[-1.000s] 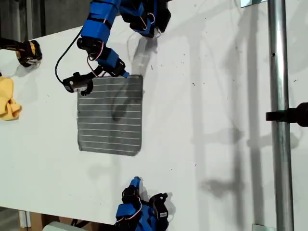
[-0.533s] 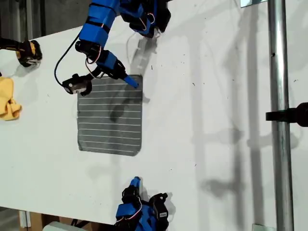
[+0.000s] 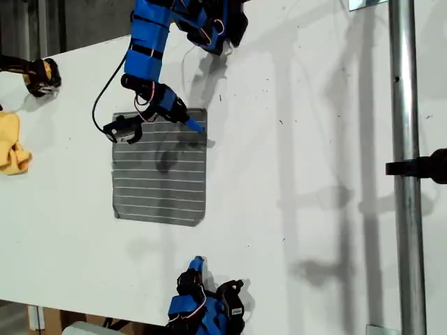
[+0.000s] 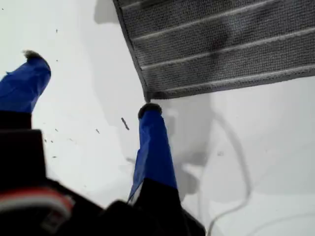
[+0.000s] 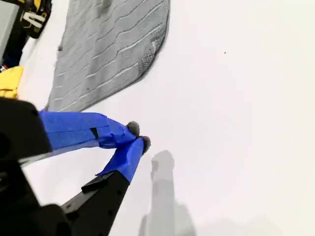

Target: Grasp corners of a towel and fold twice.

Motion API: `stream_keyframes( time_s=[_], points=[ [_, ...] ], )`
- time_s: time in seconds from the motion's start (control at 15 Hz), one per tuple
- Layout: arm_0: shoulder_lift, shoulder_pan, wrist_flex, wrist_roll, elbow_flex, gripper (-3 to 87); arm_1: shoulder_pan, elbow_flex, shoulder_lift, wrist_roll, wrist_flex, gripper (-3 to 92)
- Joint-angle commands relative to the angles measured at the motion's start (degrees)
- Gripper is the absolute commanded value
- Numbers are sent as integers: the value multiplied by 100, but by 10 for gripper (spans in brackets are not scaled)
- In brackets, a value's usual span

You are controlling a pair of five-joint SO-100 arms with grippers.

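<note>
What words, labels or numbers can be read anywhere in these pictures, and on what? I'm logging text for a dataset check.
None can be read.
The towel carries only thin white stripes, no label.
The blue tape on my first gripper and my second gripper is blank.
The yellow cloth and the white table show no writing.

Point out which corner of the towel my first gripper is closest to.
The corner at the exterior view's upper right of the towel. My first gripper, jaws open, has one fingertip just off it; the other three corners lie farther away.
</note>
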Motion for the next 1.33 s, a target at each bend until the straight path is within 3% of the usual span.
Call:
stream_keyframes(
  time_s=[0.0, 0.47, 0.87, 1.0, 1.13, 1.27],
  points=[
    [9, -44, 35, -62, 0, -17, 193, 439, 9, -167, -677, 368],
    [9, -35, 35, -62, 0, -17, 606, 721, -888, -396, -1477, 359],
    [9, -35, 35, -62, 0, -17, 809, 536, -1635, -396, -1573, 306],
    [9, -35, 35, -70, 0, -17, 738, 413, -1793, -396, -1529, 245],
    [9, -35, 35, -79, 0, -17, 650, 299, -1872, -334, -1512, 56],
    [9, -35, 35, -88, 0, -17, 536, 193, -1916, -334, -1494, 47]
  ],
)
